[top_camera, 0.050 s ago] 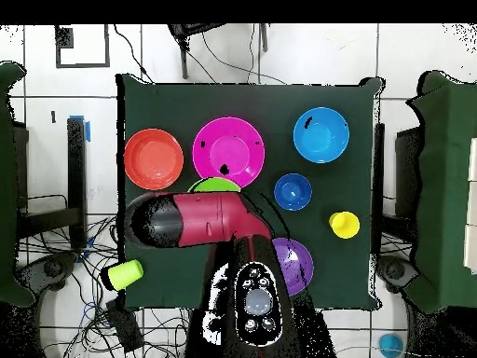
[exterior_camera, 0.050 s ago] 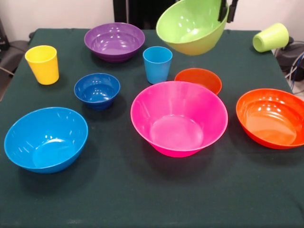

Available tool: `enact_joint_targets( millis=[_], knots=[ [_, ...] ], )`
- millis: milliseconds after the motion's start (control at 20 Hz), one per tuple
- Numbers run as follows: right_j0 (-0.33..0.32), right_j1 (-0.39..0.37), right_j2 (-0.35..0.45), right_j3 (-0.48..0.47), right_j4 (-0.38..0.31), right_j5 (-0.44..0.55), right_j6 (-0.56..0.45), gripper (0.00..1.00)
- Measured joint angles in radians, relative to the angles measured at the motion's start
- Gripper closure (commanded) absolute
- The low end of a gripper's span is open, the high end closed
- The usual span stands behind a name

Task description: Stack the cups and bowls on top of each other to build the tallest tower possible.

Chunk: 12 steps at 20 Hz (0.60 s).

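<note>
The lime green bowl hangs in the air above the far part of the table, tilted so its open side faces the front camera. The gripper is pinched on its upper right rim, one dark finger showing inside the wall and one outside. In the overhead view only a sliver of this bowl peeks out from under the red and black arm, just beside the pink bowl's edge.

Below and in front of the lifted bowl, the small orange bowl sits touching the rear of the large pink bowl. The light blue cup stands upright just left of the orange one. Further left are the purple bowl, the small dark blue bowl and the yellow cup, all upright and apart. The large light blue bowl rests near the front left, the orange-red bowl at the right. The lime green cup lies on its side at the far right corner.
</note>
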Motion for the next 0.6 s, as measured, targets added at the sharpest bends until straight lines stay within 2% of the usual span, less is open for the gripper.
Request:
enact_joint_targets(
  millis=[350, 600],
  knots=[
    [-0.052, 0.0, 0.044, -0.001, -0.012, 0.024, 0.0, 1.0],
    [-0.089, 0.0, 0.082, -0.011, -0.046, 0.034, 0.0, 1.0]
  ],
)
